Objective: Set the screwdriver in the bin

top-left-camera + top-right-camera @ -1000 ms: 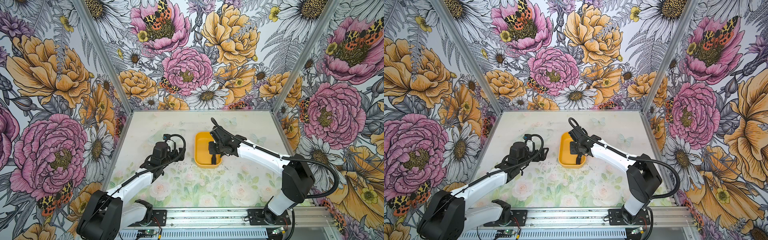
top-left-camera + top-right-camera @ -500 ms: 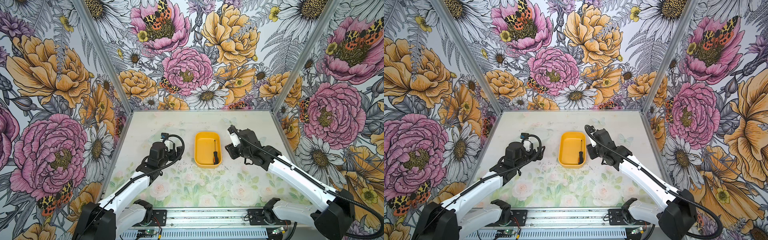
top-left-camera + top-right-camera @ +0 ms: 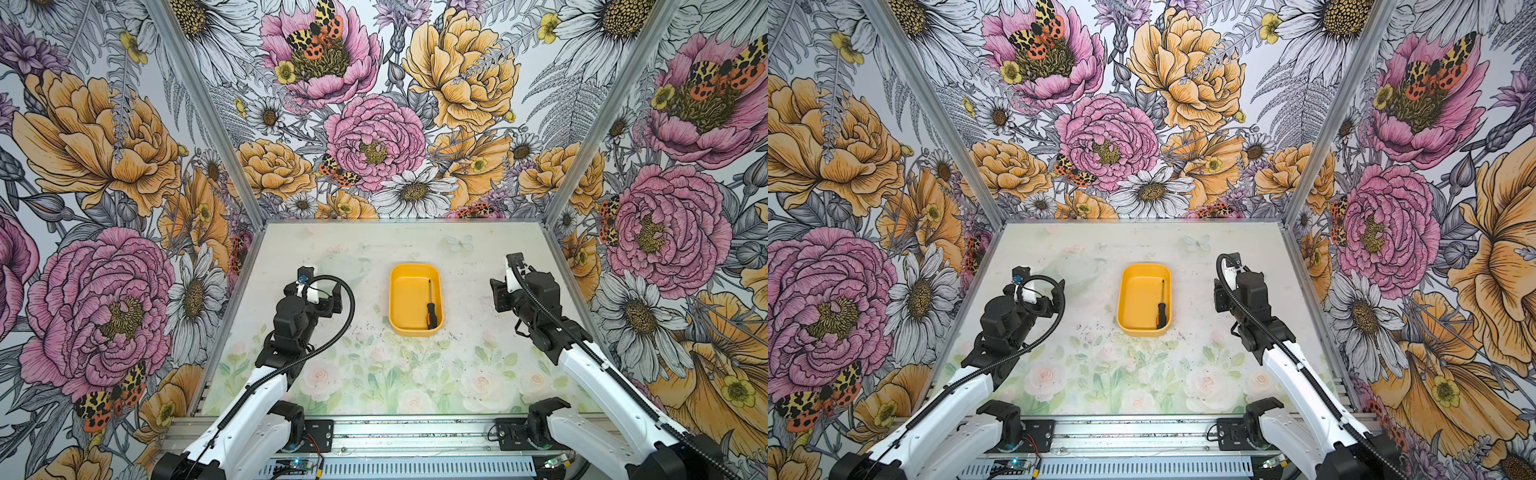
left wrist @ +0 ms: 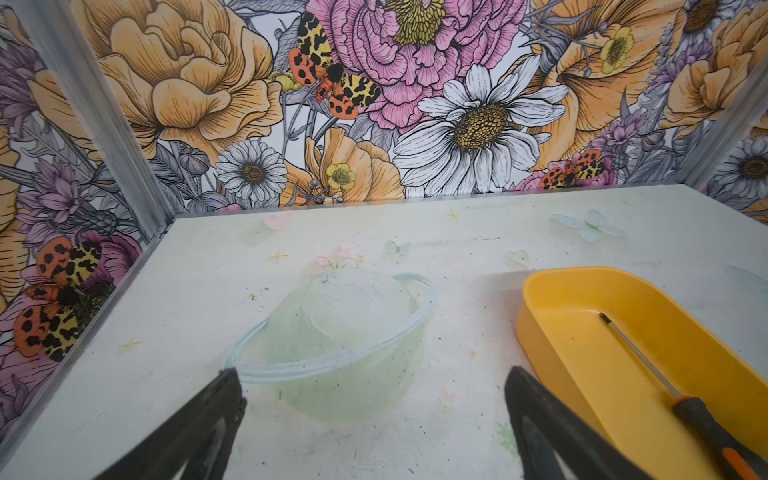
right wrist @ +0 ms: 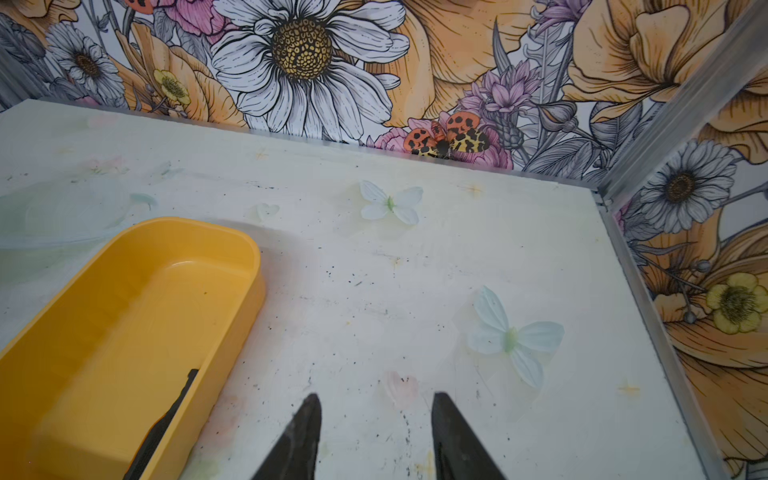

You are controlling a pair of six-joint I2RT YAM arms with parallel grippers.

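Lying flat inside the bin (image 3: 405,291), the screwdriver (image 3: 429,305) rests along the bin's right-hand long wall in both top views. Its thin shaft points toward the back of the table and its black-and-orange handle toward the near end. In the left wrist view the shaft lies on the yellow floor, and the handle sits close to the wall near a corner. In the right wrist view only a dark, blurred strip shows just inside the bin's rim, probably the handle.

The bin stands on the table (image 3: 374,257) about midway between the two arms, well apart from both. The left gripper (image 4: 372,371) is over bare table to the left of the bin, its jaws spread wide with nothing between them. The right gripper (image 5: 376,396) is over bare table to the right of the bin, its jaws parted by a narrow gap and holding nothing. Flowered panels (image 3: 374,124) close in the table on three sides.
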